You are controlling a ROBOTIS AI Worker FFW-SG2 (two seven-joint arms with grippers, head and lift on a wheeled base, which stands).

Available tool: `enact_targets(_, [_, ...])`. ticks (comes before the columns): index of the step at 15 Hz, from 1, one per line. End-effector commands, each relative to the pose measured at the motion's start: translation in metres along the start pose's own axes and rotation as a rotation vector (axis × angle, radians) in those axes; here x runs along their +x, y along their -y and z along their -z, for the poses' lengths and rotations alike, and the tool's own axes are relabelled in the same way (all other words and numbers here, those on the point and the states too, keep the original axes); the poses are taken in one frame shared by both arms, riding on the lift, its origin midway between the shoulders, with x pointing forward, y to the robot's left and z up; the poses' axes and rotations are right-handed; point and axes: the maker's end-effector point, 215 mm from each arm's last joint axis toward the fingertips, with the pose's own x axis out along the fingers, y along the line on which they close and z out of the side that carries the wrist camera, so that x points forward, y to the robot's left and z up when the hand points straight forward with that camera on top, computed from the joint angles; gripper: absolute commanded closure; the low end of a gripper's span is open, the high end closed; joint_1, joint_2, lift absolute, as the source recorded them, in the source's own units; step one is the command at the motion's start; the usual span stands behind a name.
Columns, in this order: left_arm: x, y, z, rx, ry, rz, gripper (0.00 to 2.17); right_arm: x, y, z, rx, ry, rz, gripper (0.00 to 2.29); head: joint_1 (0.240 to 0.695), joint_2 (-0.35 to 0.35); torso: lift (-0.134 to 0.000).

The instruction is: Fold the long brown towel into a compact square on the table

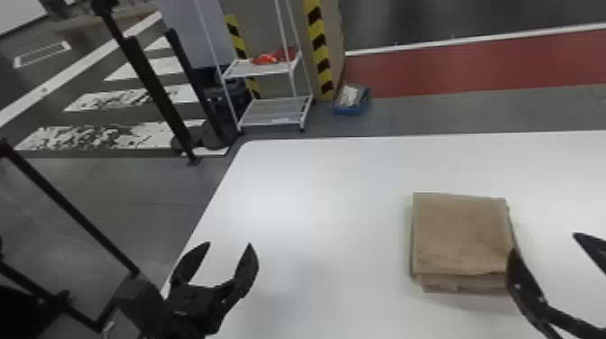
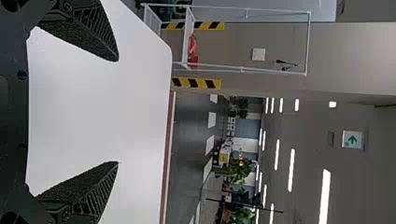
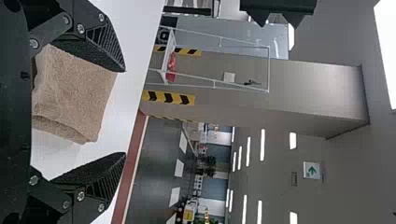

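The folded towel (image 1: 460, 234) lies on the table (image 1: 315, 203) near the open right claw (image 1: 543, 242)

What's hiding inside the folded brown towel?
The brown towel shows stacked layers along its near edge. Whatever might be between them is covered by the top layer, so I can't tell.

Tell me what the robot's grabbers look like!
The left gripper and right gripper are both black. Each has two fingers that narrow to a point, with slanted ribs on the side and a rough, grainy face. Round silvery screws dot the joints.
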Motion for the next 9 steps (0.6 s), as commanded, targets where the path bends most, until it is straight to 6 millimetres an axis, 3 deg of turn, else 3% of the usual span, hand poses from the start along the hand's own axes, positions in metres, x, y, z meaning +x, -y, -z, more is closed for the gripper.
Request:
enact_targets(1, [0.0002, 0.0027, 0.0025, -0.002, -0.006, 0.006, 0.1, 0.0002, 0.0, 0.0001, 0.001, -0.002, 0.0, 0.29, 0.695, 0.331, -0.124])
enact_targets(9, [0.0011, 0.0018, 0.0037, 0.001, -0.012, 0.011, 0.1, 0.001, -0.0017, -0.0003, 0.003, 0.001, -0.001, 0.29, 0.695, 0.33, -0.124])
